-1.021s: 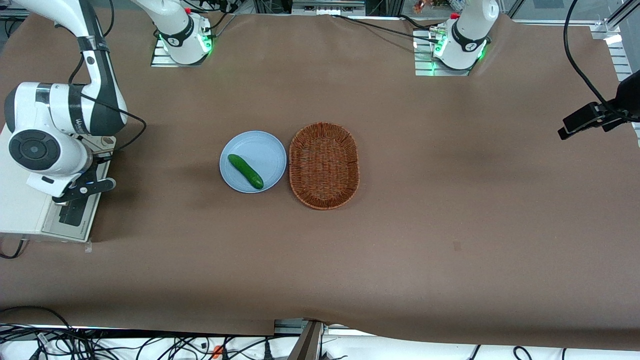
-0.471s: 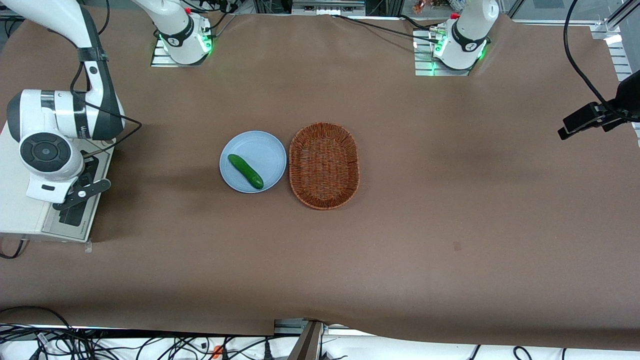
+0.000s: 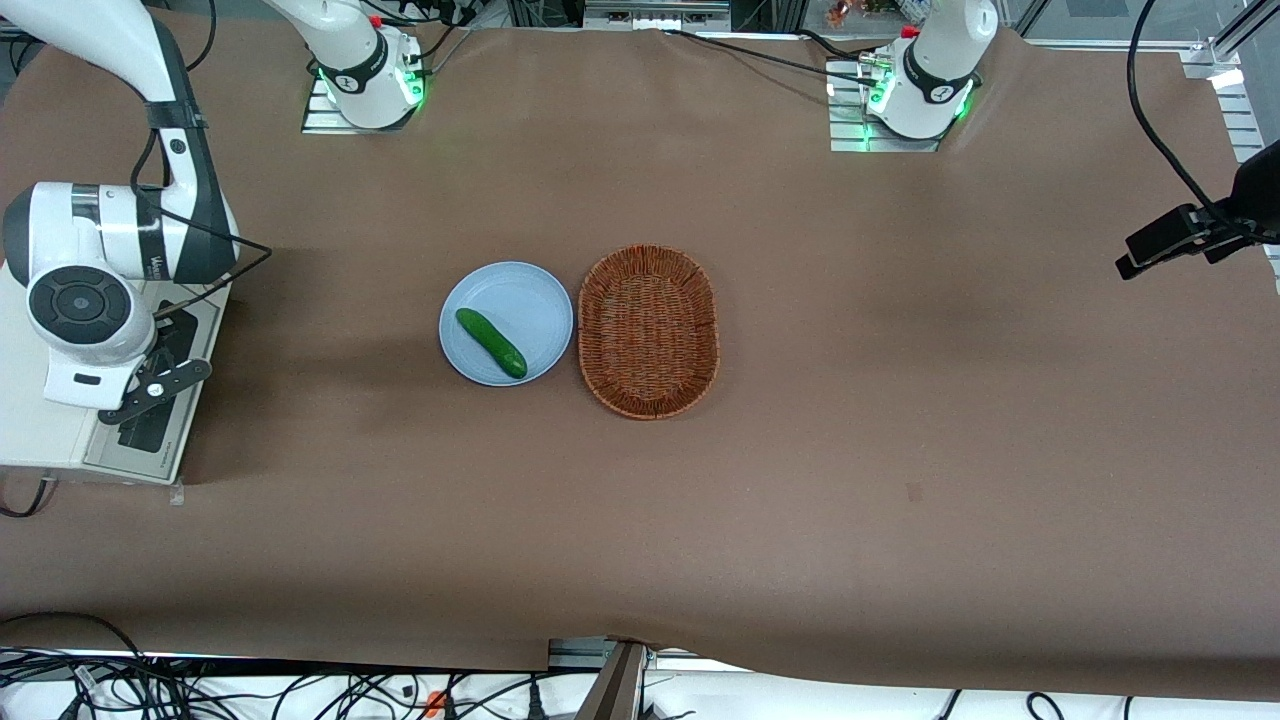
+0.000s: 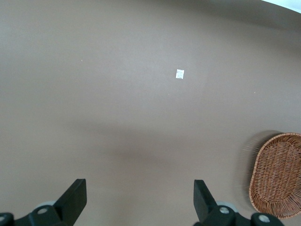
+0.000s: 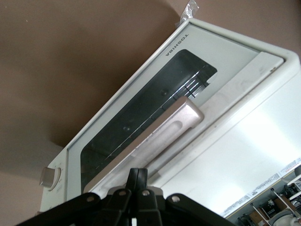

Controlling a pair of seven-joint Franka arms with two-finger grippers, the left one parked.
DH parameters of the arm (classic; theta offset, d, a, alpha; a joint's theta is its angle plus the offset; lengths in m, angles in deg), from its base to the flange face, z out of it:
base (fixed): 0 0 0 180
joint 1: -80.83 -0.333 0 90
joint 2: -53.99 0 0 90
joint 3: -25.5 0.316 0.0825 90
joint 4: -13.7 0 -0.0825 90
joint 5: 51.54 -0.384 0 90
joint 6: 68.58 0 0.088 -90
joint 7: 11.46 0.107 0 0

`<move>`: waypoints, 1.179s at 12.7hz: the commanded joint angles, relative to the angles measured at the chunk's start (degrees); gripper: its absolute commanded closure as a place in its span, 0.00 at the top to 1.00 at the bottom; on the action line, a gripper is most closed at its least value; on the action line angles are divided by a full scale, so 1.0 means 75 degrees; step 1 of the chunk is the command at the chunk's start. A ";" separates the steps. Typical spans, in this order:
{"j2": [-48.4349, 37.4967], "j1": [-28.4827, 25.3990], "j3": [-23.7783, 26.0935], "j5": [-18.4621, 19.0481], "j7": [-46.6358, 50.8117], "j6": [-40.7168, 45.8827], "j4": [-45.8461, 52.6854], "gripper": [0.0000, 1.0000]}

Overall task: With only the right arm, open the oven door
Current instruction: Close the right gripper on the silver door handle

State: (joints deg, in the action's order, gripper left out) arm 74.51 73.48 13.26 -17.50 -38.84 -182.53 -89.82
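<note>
Oven [image 3: 60,440] sits at the working arm's end of the table [image 3: 800,500], door [image 3: 150,400] facing the table centre. Front view: right arm [image 3: 100,290] hangs over the oven, gripper [image 3: 150,385] above the door, which looks closed. Finger spacing: shut. Right wrist view alone shows the door [image 5: 141,117] close up: dark glass, silver handle [image 5: 160,136], one knob [image 5: 49,177], door flush with the frame. Gripper base [image 5: 136,197] sits just over the handle. Front view alone shows plate [image 3: 506,322] with cucumber [image 3: 491,342] mid-table, touching basket [image 3: 648,331]. Left wrist view catches the basket [image 4: 277,174] only.
</note>
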 commanded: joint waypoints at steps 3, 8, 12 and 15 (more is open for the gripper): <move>0.0018 0.0125 0.0027 0.0161 -0.0099 -0.0265 -0.0107 0.00; 0.0159 0.0125 0.0027 0.0021 0.0018 -0.0393 -0.0084 0.00; 0.0358 0.0066 0.0038 -0.0459 0.0077 -0.0628 -0.0014 0.00; 0.0510 0.0043 0.0073 -0.0636 0.0299 -0.0744 0.0010 0.00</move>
State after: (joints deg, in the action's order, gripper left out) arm 75.30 73.34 13.55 -20.64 -38.13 -184.10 -89.73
